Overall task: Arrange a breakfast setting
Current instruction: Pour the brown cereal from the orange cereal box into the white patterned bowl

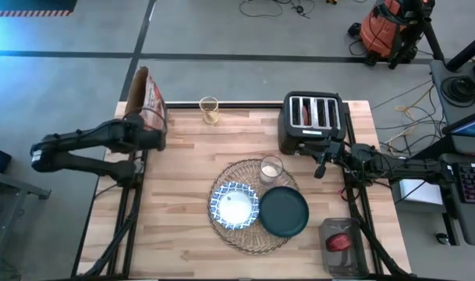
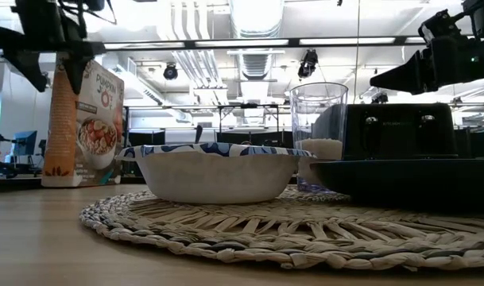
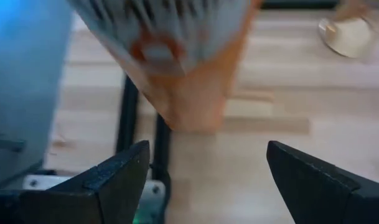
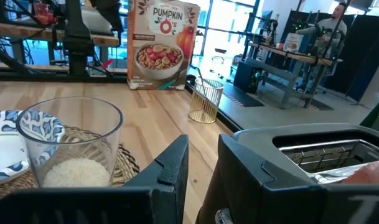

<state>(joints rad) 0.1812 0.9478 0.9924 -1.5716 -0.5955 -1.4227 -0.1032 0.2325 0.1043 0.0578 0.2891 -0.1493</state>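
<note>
Since the woven straw placemat (image 1: pixel 251 230) already carries the blue-and-white patterned bowl (image 1: pixel 234 206), the glossy dark teal plate (image 1: pixel 284 211) and the clear glass (image 1: pixel 271 169), the setting at the table's middle looks nearly done. The cereal box (image 1: pixel 147 100) stands upright at the far left corner; the left gripper (image 3: pixel 205 171) hangs wide open and empty just before it. The right gripper (image 4: pixel 201 165), nearly closed and empty, hovers by the black toaster (image 1: pixel 311 121).

Overhead looks straight down; low sits level, close — both share (centrally) the placemat (image 1: pixel 253 204).
</note>
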